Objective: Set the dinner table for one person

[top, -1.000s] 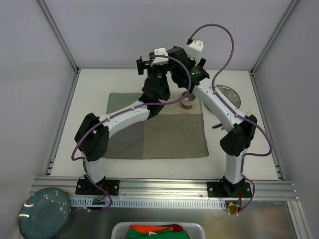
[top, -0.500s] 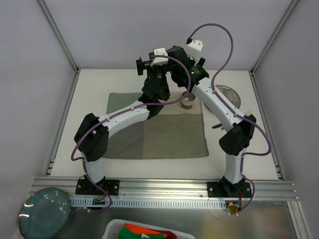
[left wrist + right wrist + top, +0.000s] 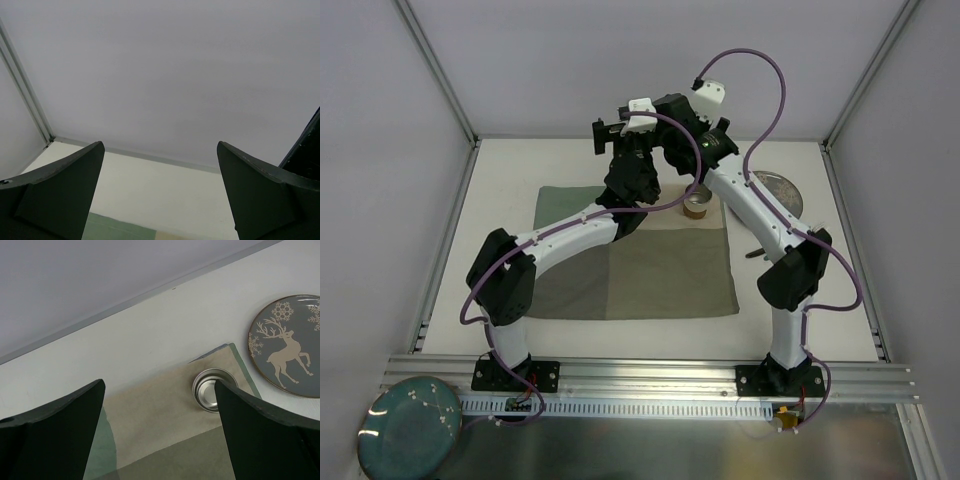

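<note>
The dinner table [image 3: 500, 190] is a white top with a green-and-beige cloth mat [image 3: 650, 275] in its middle. A small metal cup [image 3: 696, 207] stands on the mat's far right corner, and a grey plate with a deer [image 3: 778, 192] lies to its right. Both arms reach over the mat's far edge. My left gripper [image 3: 160, 145] is open and empty, facing the back wall above the table [image 3: 160, 185]. My right gripper [image 3: 159, 384] is open and empty, high above the mat [image 3: 160, 415], with the cup [image 3: 205, 390] by its right finger and the plate [image 3: 287, 347] further right.
A dark utensil [image 3: 757, 252] lies on the table beside the right arm's elbow. A teal plate [image 3: 410, 430] sits off the table at the near left, beyond the aluminium rail [image 3: 650, 372]. White walls close the table's back and sides.
The white bin with coloured items at the bottom edge has slid out of view. Both arms have barely moved, and both grippers stay open.
</note>
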`<state>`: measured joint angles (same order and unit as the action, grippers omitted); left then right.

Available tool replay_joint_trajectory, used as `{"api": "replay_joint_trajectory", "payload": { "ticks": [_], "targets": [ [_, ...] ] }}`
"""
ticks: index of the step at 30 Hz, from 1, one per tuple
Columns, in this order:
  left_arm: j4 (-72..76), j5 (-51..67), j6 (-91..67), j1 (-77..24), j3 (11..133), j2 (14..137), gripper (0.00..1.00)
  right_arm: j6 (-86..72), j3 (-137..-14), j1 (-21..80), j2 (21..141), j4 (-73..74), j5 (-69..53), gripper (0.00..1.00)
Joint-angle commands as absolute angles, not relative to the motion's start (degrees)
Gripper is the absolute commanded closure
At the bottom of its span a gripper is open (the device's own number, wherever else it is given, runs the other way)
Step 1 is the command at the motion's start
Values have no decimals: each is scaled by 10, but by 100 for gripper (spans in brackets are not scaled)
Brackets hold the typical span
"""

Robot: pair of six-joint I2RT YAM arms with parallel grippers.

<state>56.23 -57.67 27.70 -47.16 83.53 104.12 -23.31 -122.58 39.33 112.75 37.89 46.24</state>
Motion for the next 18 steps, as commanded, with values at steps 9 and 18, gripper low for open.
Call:
{"api": "replay_joint_trajectory", "payload": {
  "ticks": [9,18],
  "targets": [
    [552,-433,345,-528,825,1027,1,-295,-1317,427,1169,410,365,3],
    [549,-435,390,-528,856,1029,1,-303,-1374,415,1191,414,305,3]
  ]
}}
